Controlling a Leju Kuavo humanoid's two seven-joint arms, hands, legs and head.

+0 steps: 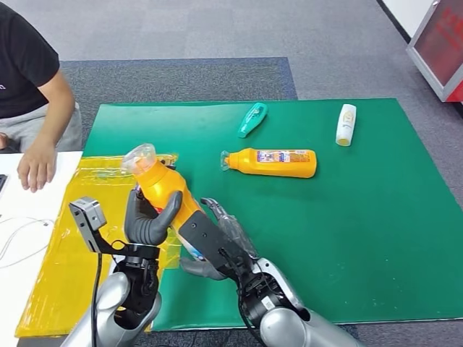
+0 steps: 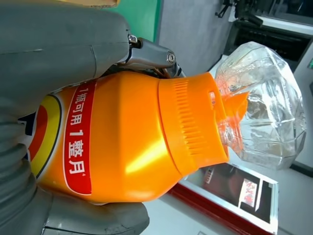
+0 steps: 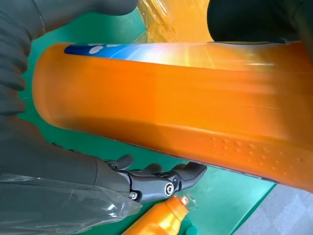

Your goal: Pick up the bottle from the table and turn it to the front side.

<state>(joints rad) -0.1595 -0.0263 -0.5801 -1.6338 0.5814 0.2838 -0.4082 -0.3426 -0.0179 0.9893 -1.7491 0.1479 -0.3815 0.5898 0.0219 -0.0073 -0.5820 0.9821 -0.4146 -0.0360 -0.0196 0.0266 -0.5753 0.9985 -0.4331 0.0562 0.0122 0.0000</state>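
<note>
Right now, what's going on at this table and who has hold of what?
The robot has an orange bottle lifted off the green mat, tilted with its clear cap up. Its left hand grips the upper body and its right hand holds the lower part. A second orange bottle, a teal bottle and a white bottle lie on the mat. A person's hand rests on the white table beside it.

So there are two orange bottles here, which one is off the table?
The orange bottle with the clear cap, held up between the left hand and right hand. The other orange bottle lies flat on the green mat.
</note>
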